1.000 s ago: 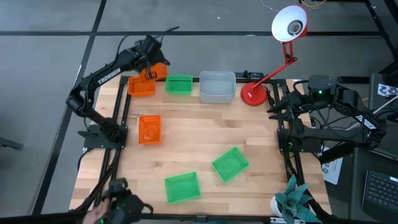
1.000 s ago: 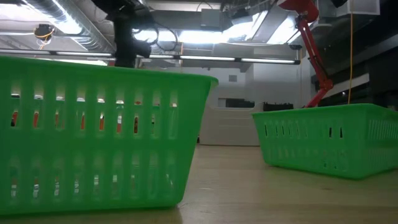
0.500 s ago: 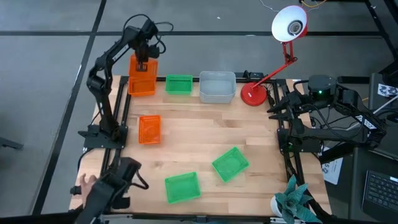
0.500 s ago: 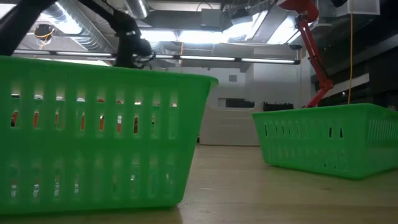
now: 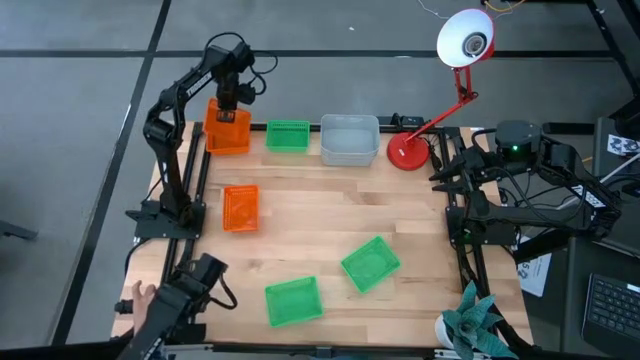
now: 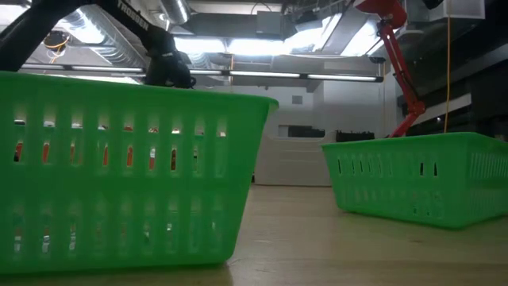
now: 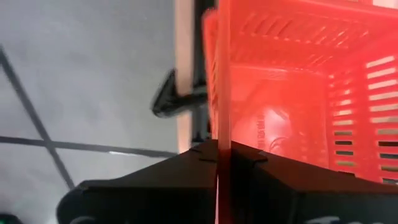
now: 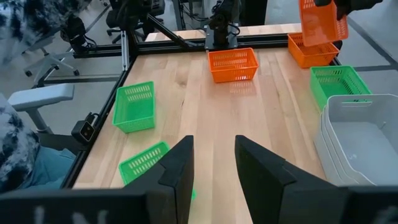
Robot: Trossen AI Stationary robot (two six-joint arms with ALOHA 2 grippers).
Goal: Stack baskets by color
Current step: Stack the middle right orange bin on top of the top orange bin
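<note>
Pinching one thin wall of the orange basket (image 5: 228, 124) in our clenched left gripper (image 5: 226, 98), directly above its orange twin (image 8: 313, 53), we judge it light, springy, best held rim-wise; the right gripper (image 8: 212, 163) rests released.

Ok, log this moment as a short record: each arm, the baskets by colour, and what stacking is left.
left end effector: shut on the rim of a held orange basket, hanging tilted over the orange basket at the far left corner
right end effector: open, holds nothing, at the table's right side
loose orange basket: alone near the left edge
green baskets: one in the far row, two near the front
grey-white baskets: nested, far row
left to do: seat the held basket, collect the loose ones
</note>
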